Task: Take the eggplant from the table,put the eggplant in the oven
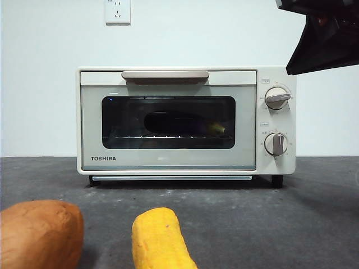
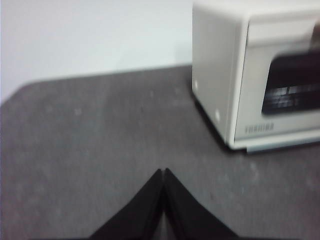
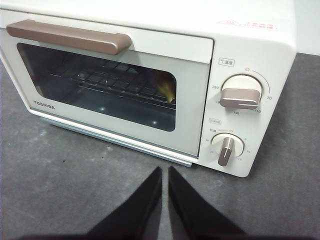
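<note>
sweet potato (image 1: pixel 39 234) and corn (image 1: pixel 160 240) on table (image 1: pixel 269 224) up front. oven (image 1: pixel 168 120) door closed, eggplant (image 1: pixel 179 122) lying on the rack inside. left gripper (image 2: pixel 164 172) jaws together, empty, beside oven. right gripper (image 3: pixel 164 172) jaws nearly touching, empty, above table before the knobs (image 3: pixel 240 95).

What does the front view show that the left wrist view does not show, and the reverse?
Only the front view shows the eggplant on the rack behind the closed door, the corn, the sweet potato and the two knobs. Only the left wrist view shows the left gripper, its jaws together, and the oven's side wall. Both show the oven and the table.
</note>
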